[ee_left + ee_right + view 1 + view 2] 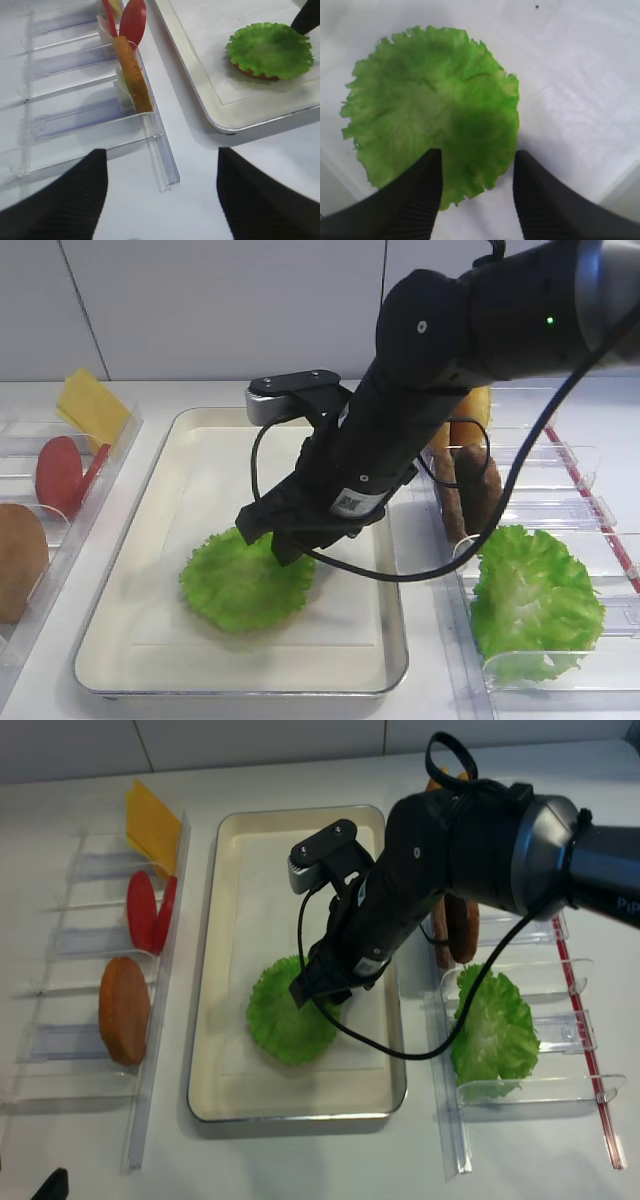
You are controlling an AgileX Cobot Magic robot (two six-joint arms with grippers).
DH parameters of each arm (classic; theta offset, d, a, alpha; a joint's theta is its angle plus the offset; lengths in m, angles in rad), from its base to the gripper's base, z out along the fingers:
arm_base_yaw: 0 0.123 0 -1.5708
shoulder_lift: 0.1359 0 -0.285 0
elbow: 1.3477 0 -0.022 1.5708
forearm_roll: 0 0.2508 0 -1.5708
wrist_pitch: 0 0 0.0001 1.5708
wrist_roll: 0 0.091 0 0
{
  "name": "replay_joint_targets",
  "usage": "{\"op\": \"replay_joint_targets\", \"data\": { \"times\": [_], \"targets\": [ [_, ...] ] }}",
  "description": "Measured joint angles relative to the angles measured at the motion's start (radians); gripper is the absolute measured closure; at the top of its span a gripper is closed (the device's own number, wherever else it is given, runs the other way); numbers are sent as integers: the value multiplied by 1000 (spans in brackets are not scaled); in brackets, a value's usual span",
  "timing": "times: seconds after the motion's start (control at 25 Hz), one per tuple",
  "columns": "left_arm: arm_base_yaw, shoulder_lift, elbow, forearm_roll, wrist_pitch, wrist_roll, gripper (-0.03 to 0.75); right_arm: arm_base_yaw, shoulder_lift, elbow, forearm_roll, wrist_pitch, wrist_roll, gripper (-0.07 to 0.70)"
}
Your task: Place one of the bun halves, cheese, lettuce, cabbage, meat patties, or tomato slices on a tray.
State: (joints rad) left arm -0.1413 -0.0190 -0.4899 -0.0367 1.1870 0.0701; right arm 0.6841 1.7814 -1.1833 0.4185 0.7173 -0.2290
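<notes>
The lettuce [243, 583] lies flat on the paper liner of the tray [385, 660], toward its near end, and from the left wrist view a brown rim peeks out beneath it, so it seems to sit on a bun half. The right hand [476, 192] hangs just over the leaf's edge with its fingers spread apart and nothing between them. I'd say the placing is done; what's left is for the arm to lift clear. The left hand [162, 192] waits over the bench [190, 215], fingers wide, empty.
</notes>
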Motion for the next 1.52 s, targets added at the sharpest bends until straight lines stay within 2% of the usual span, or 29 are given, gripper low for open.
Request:
{"op": "replay_joint_targets", "data": {
  "times": [0.16, 0.48, 0.64, 0.76, 0.88, 1.16, 1.36, 1.52],
  "targets": [
    [0, 0, 0, 0, 0, 0, 243, 0, -2, -57, -50, 76, 0, 252],
    [0, 0, 0, 0, -1, 0, 243, 0, -9, -200, -216, 317, 2, 252],
    [0, 0, 0, 0, -1, 0, 243, -7, -61, -205, -291, 377, 14, 252],
    [0, 0, 0, 0, -1, 0, 243, -45, -117, -205, -301, 384, 17, 252],
    [0, 0, 0, 0, -2, 0, 243, -121, -171, -205, -295, 395, 18, 252],
    [0, 0, 0, 0, -2, 0, 243, -364, -291, -197, -246, 417, -30, 252],
    [0, 0, 0, 0, -2, 0, 243, -490, -403, -113, -237, 415, -45, 252],
    [0, 0, 0, 0, -2, 0, 243, -568, -524, -21, -235, 385, -49, 252]
  ]
}}
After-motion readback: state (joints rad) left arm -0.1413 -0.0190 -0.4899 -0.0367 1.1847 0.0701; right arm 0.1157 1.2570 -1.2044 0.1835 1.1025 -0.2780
